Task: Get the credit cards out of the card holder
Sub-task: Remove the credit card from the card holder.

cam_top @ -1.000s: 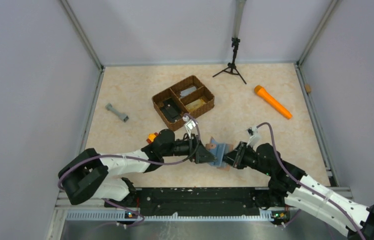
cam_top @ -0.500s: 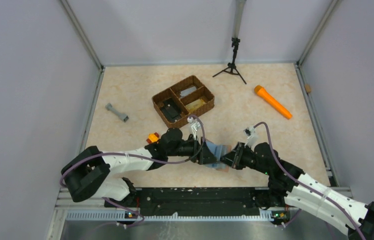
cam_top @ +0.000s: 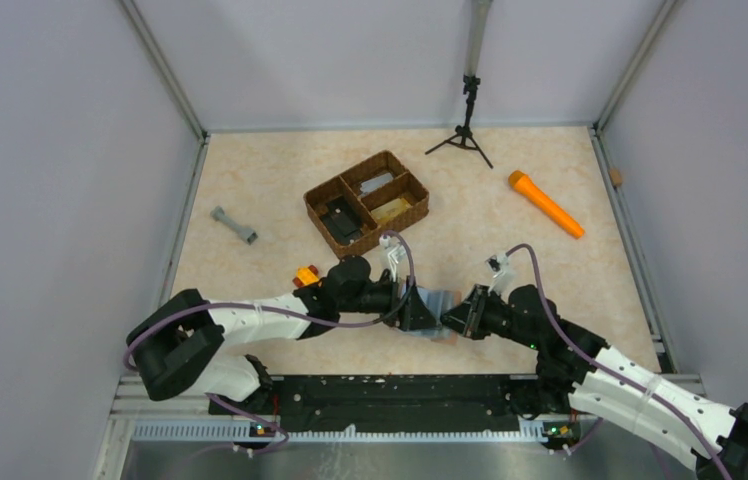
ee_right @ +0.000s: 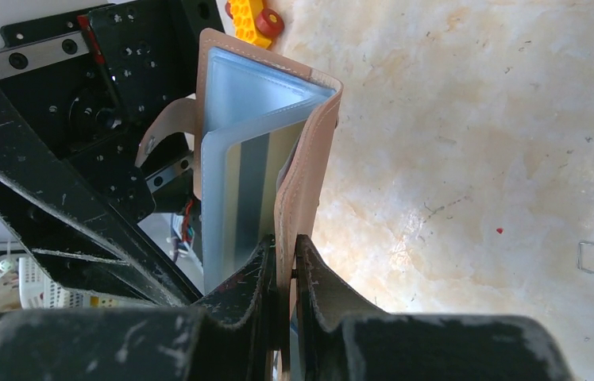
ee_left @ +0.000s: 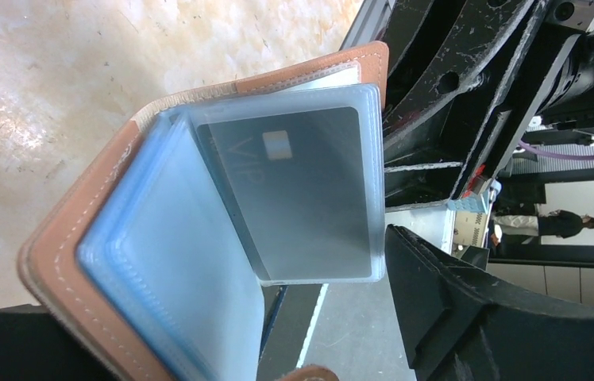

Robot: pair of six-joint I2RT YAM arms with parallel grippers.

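Note:
The card holder [cam_top: 439, 304] is a tan bifold, held open and upright above the table between both grippers. My right gripper [ee_right: 286, 266] is shut on one tan cover [ee_right: 302, 175]; pale blue sleeves [ee_right: 234, 87] fan out to its left. In the left wrist view the holder [ee_left: 79, 238] stands open, and a grey card [ee_left: 302, 190] with a chip sits in a clear sleeve. My left gripper [ee_left: 278, 349] is open, its fingers [ee_left: 468, 317] on either side of the sleeves, not closed on them. In the top view the left gripper [cam_top: 418, 308] meets the right gripper [cam_top: 456, 318].
A brown woven three-compartment basket [cam_top: 367, 203] stands behind the grippers. An orange flashlight [cam_top: 545, 204] lies at the back right, a grey dumbbell-shaped part [cam_top: 234, 225] at the left, a small black tripod [cam_top: 466, 125] at the back. A yellow-orange toy [cam_top: 304, 274] sits by the left arm.
My left gripper has moved down a little at the card holder, and the sleeves lie between its open fingers. The right gripper has kept its hold and barely moved.

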